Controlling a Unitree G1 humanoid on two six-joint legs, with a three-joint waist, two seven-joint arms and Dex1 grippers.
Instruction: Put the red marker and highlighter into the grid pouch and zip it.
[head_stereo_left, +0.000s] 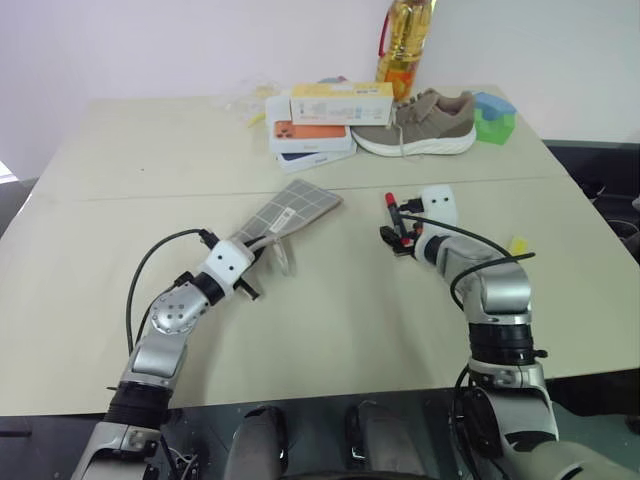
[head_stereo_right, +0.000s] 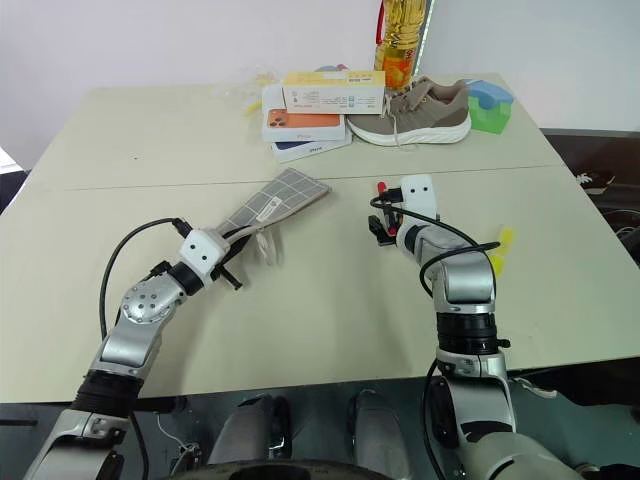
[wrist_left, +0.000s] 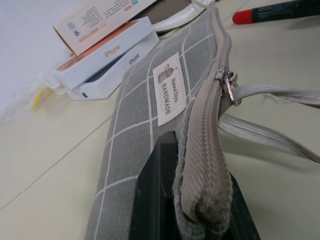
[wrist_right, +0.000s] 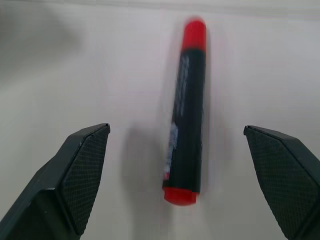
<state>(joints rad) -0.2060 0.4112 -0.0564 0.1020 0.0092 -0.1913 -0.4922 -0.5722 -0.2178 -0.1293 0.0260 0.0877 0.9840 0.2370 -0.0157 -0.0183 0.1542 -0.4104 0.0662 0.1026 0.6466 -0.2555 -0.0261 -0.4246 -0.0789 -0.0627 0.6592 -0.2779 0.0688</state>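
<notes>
While the left claw (wrist_left: 200, 215) stays out of nothing more than a pinch on the near end of the pouch (head_stereo_left: 292, 208), pressed together on the fabric by the zipper seam, the pouch is held up off the worktop (head_stereo_left: 330, 300) with its far end toward the phone boxes (head_stereo_left: 312, 140). Zipper pull (wrist_left: 229, 85) sits partway along the seam; whether the mouth is open, I cannot tell.

Right claw (wrist_right: 180, 165) is spread wide, fingers either side of the marker (wrist_right: 186, 105), not touching it. Marker lies on the worktop just right of the pouch's far end. Highlighter (head_stereo_left: 518, 244) lies near the right edge, beside the right arm, well apart from the pouch.

Judgement on handling: marker is light, stiff, smooth and round, so it may roll or slip; best taken across the dark barrel at its middle, not at the red ends. Pouch is soft and limp, will sag and fold unless its mouth is held taut.
</notes>
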